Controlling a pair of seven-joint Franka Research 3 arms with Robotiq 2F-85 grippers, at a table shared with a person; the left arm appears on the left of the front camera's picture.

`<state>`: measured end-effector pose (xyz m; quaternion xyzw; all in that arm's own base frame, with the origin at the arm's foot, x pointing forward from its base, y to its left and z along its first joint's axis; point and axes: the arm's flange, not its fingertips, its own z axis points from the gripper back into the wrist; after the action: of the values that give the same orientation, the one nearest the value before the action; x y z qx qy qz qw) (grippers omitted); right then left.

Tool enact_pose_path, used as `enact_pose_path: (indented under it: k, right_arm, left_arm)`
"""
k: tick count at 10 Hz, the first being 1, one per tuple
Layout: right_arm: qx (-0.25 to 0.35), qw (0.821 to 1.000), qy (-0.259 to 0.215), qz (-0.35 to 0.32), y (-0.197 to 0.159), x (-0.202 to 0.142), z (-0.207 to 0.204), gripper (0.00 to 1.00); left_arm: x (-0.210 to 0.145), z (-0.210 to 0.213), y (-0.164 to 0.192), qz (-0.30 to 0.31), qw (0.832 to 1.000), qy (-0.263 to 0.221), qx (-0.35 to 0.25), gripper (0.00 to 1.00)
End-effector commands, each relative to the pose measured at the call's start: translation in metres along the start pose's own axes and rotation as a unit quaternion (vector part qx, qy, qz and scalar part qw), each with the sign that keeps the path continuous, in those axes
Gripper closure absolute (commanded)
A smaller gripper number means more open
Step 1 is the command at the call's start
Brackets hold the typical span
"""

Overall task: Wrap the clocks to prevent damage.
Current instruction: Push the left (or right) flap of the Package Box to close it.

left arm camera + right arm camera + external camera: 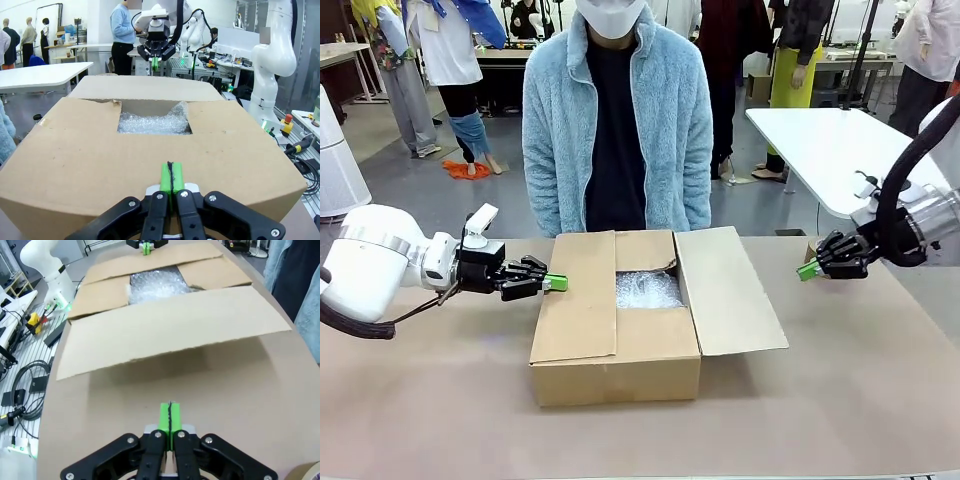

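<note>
A cardboard box stands in the middle of the table with its left flap folded down and its right flap spread open. Bubble wrap shows through the gap in the top; the clocks are hidden. My left gripper is shut and empty, level with the box's left edge. In the left wrist view, the left gripper points over the box top at the bubble wrap. To the right of the open flap, my right gripper is shut with nothing in it. From its wrist, the right gripper hovers over the bare table facing the flap.
A person in a light blue fleece jacket stands at the far side behind the box, hands not visible. A roll of tape lies beside my right gripper. A white table stands at the back right. Brown tabletop lies bare in front.
</note>
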<state>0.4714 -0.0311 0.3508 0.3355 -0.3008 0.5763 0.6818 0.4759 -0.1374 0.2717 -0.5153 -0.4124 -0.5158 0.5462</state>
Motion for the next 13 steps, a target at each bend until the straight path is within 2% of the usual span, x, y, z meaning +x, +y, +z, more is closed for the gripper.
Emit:
enact_pose_path:
  k: [1, 6, 9, 13]
  right_arm:
    - [-0.007, 1.0, 0.001, 0.018, -0.014, -0.002, -0.016, 0.99]
    - [0.029, 0.999, 0.018, 0.014, -0.021, -0.002, -0.069, 0.99]
    - [0.085, 0.996, -0.01, 0.018, -0.006, 0.012, -0.085, 0.99]
    - [0.12, 0.988, -0.052, 0.076, 0.027, 0.05, -0.09, 0.99]
  left_arm:
    - [-0.003, -0.001, 0.0, 0.002, 1.0, 0.003, 0.002, 1.0]
    - [-0.003, -0.001, 0.0, 0.002, 1.0, 0.003, 0.002, 1.0]
    - [-0.003, -0.001, 0.0, 0.002, 1.0, 0.003, 0.002, 1.0]
    - [-0.003, -0.001, 0.0, 0.002, 1.0, 0.003, 0.002, 1.0]
